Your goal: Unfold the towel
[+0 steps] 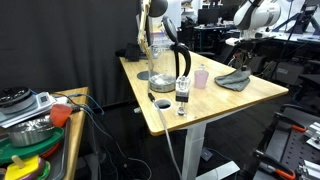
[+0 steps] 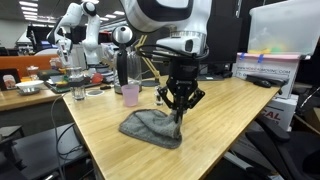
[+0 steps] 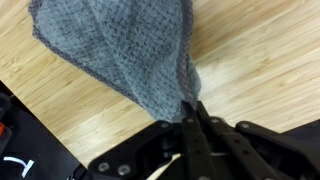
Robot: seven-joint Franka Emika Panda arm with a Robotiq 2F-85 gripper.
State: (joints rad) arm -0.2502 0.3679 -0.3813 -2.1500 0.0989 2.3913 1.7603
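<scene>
Bare tbl round towel; pink cup + kettle well apart.

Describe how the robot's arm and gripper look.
The arm is white and light grey, built of bulky rounded shells. The gripper is black with an angular linkage frame, and its slim dark fingers taper to narrow tips.

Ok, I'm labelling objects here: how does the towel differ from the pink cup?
The towel is grey-green, the cup pink. The towel lies low and rumpled; the cup stands upright. The gripper pinches the towel; the cup stands untouched. Both sit on the wooden table.
</scene>
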